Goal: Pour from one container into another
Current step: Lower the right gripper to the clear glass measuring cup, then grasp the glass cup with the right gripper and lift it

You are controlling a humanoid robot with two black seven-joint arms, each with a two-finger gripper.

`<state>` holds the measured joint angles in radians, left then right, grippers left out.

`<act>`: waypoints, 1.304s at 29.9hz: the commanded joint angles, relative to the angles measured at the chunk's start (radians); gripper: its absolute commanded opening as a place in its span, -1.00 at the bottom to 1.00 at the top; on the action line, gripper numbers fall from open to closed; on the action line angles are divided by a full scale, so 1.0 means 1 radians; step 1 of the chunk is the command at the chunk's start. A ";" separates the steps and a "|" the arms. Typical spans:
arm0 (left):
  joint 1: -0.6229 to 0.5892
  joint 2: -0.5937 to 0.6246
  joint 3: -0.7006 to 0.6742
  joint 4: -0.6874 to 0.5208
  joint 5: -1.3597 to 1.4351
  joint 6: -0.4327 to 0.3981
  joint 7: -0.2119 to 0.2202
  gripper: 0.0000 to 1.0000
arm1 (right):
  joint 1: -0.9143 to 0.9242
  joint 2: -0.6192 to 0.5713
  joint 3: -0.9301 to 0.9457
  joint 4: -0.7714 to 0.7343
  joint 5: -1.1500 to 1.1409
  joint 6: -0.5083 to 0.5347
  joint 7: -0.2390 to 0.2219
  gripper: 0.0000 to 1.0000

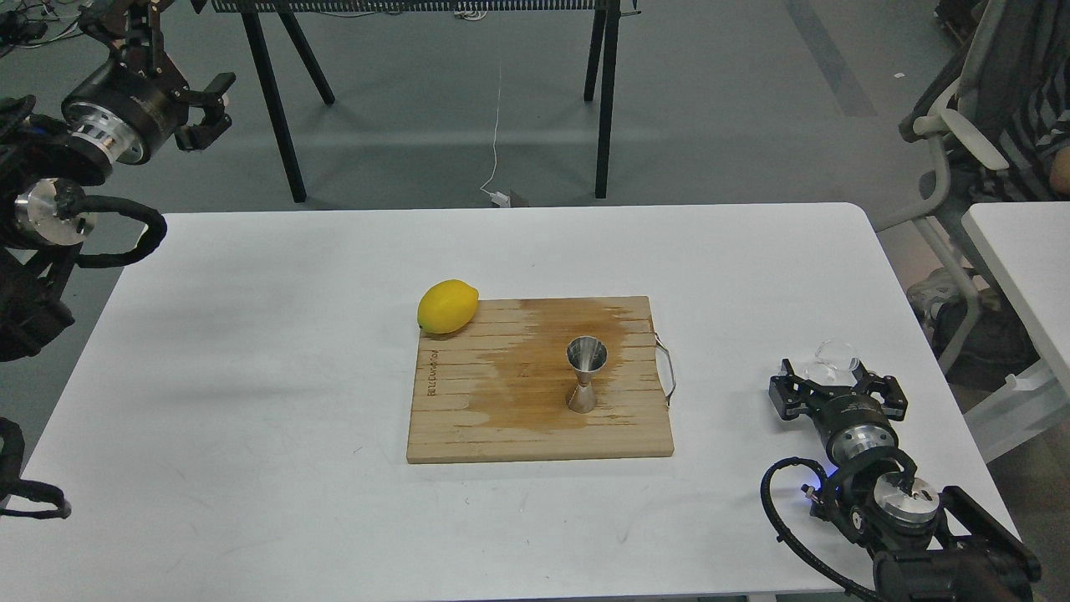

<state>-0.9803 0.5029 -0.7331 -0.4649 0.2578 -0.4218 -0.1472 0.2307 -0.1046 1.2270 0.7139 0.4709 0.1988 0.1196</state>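
The tiny clear cup (834, 359) stands on the white table (251, 376) near its right edge. My right gripper (837, 391) is open, one finger on each side of the cup's near part; no finger visibly presses it. The steel hourglass jigger (586, 373) stands upright on the wet-stained wooden board (468, 426), well to the left of the cup. My left gripper (206, 109) is open and empty, held high beyond the table's far left corner.
A yellow lemon (447, 306) rests at the board's far left corner. A wire handle (668, 372) sticks out of the board's right side. A second table (1020, 267) and a chair (961, 125) stand at the right. Black trestle legs (276, 109) stand behind.
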 commanded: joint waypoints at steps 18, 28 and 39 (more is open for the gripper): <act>-0.011 0.006 0.001 0.000 0.000 0.000 0.002 0.99 | 0.001 -0.003 -0.026 -0.001 -0.006 0.053 0.002 -0.53; -0.018 0.020 0.003 0.000 0.000 0.000 0.002 0.99 | -0.004 0.000 -0.027 0.057 -0.006 0.051 0.003 -0.64; -0.032 0.022 0.003 0.000 0.001 0.001 0.002 0.99 | -0.011 -0.059 -0.124 0.310 -0.035 -0.047 0.017 -0.64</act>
<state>-1.0067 0.5233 -0.7308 -0.4647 0.2586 -0.4213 -0.1457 0.2205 -0.1291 1.1240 0.9443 0.4577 0.1950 0.1362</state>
